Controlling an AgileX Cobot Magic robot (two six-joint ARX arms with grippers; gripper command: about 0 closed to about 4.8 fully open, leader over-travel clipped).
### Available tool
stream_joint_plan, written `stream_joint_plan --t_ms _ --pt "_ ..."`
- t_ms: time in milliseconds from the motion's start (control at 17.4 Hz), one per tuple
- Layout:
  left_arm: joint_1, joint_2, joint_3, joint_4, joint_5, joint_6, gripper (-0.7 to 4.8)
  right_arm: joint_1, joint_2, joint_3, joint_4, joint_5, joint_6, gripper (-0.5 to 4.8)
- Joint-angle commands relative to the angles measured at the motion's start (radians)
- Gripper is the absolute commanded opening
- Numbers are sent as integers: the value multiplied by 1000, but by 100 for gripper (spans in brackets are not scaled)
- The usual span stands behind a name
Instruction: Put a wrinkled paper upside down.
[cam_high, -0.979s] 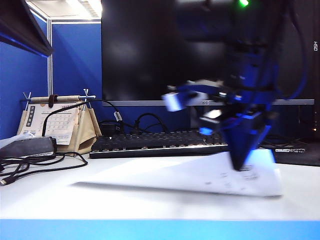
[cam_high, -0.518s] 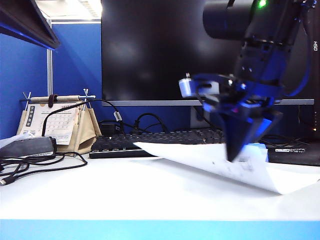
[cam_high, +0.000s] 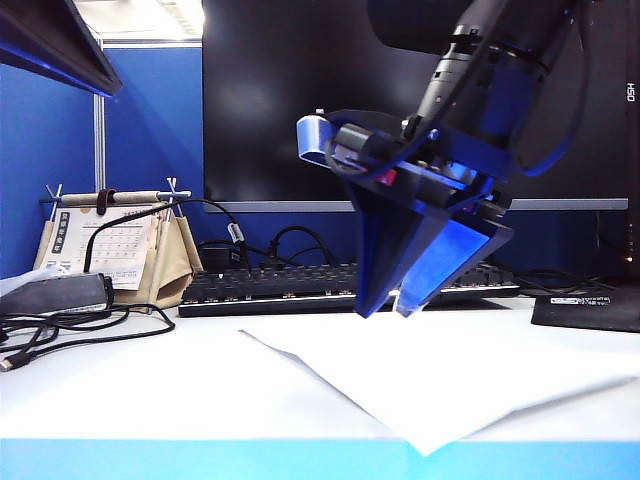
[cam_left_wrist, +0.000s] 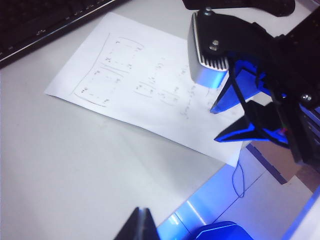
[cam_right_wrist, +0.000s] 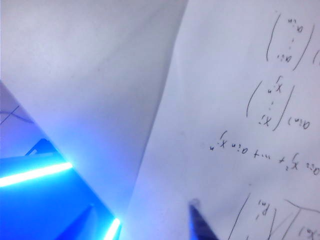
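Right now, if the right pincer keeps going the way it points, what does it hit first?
Most likely the sheet of paper. The right pincer hangs open, tips down just above it, with nothing visible in between.

I can't read the handwriting on the wrinkled paper (cam_right_wrist: 235, 115); the right wrist view crops it. I see only one fingertip of the left gripper (cam_left_wrist: 141, 227), so its jaws stay unclear.

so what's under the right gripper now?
The wrinkled paper lies flat on the table, writing up, below the right gripper, jaws apart. Whatever the sheet covers is hidden.
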Motion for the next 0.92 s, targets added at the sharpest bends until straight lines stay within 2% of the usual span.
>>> stream_joint_plan --t_ms 58,230,345,461,576,633,749,864,921 --pt "0 -2 5 7 0 0 9 -3 -8 4 24 -3 18 276" --pt "0 -2 5 0 0 0 9 -3 -64 5 74 0 21 274" --pt "0 -3 5 11 -8 1 9 -26 -154 4 145 9 47 255" --pt "0 -46 5 50 -190 1 9 -104 -311 -11 223 72 93 252" --pt "0 -92 -5 92 -286 11 9 -174 -422 -59 285 113 93 252" --pt "0 -156 -40 180 -293 52 9 -230 -505 -116 338 130 93 251" --pt "0 -277 -142 343 -291 45 9 -311 -666 -264 420 148 100 222" --pt "0 -335 -207 346 -340 38 9 -317 -787 -383 446 264 97 220" --pt "0 -346 -249 346 -372 -4 9 -318 -845 -441 460 308 95 220"
